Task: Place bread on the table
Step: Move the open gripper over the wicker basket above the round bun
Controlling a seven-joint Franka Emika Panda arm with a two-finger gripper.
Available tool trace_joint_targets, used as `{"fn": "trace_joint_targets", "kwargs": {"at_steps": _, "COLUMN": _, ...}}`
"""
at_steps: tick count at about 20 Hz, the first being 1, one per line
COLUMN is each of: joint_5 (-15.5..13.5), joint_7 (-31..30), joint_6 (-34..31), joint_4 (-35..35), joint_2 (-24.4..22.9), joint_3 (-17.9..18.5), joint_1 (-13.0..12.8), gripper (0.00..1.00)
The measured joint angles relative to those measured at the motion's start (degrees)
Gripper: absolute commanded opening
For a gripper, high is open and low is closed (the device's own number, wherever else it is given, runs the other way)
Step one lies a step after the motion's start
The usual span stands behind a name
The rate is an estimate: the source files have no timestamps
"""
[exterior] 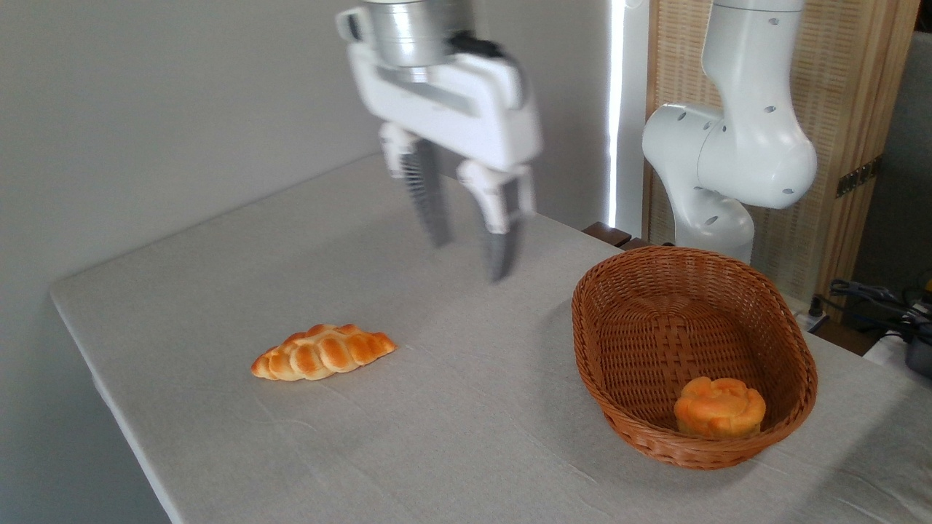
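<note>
Grey-beige cloth covers the table [451, 437], lightly wrinkled along its near edge. On the right side stands a brown oval wicker basket [626, 407], and inside it, at the near end against the woven wall, sits the bread [719, 407]: a small round bun with a knobbly orange top and a paler ridged base. It rests upright on the basket floor.

Over the middle of the table hangs the claw [470, 244], its white body slightly blurred. Its two dark ribbed fingers [429, 196] point down and stand apart with a clear gap between them; nothing is held. The fingertips are above the cloth, not touching it.

From the claw, the bread lies to the right and nearer the camera, well apart, with the basket's rim between them.

To the left on the bare cloth lies a longer golden braided loaf [322, 352], also clear of the claw. Behind the basket rises the white arm base [728, 160].
</note>
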Motion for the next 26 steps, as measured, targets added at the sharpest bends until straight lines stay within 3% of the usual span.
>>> {"fn": "trace_joint_targets", "kwargs": {"at_steps": 2, "joint_5": 2.5, "joint_7": 4.5, "joint_6": 0.0, "joint_4": -5.0, "joint_2": -4.5, "joint_3": 4.8, "joint_1": 0.2, "gripper": 1.0}}
{"fn": "trace_joint_targets", "kwargs": {"at_steps": 6, "joint_5": 4.0, "joint_7": 7.5, "joint_6": 0.8, "joint_4": -11.6, "joint_2": -10.1, "joint_3": 13.4, "joint_1": 2.1, "gripper": 1.0}}
{"fn": "trace_joint_targets", "kwargs": {"at_steps": 9, "joint_5": 4.8, "joint_7": 9.6, "joint_6": 2.8, "joint_4": -13.6, "joint_2": -11.3, "joint_3": 14.0, "joint_1": 4.9, "gripper": 1.0}}
{"fn": "trace_joint_targets", "kwargs": {"at_steps": 14, "joint_5": 5.2, "joint_7": 9.7, "joint_6": 4.8, "joint_4": -17.6, "joint_2": -11.1, "joint_3": 14.0, "joint_1": 6.7, "gripper": 1.0}}
{"fn": "trace_joint_targets", "kwargs": {"at_steps": 20, "joint_5": 5.2, "joint_7": -1.0, "joint_6": 6.8, "joint_4": -21.4, "joint_2": -11.1, "joint_3": 13.9, "joint_1": 7.4, "gripper": 1.0}}
{"fn": "trace_joint_targets", "kwargs": {"at_steps": 26, "joint_5": 5.3, "joint_7": -2.8, "joint_6": 9.8, "joint_4": -23.5, "joint_2": -10.8, "joint_3": 16.1, "joint_1": 8.0, "gripper": 1.0}}
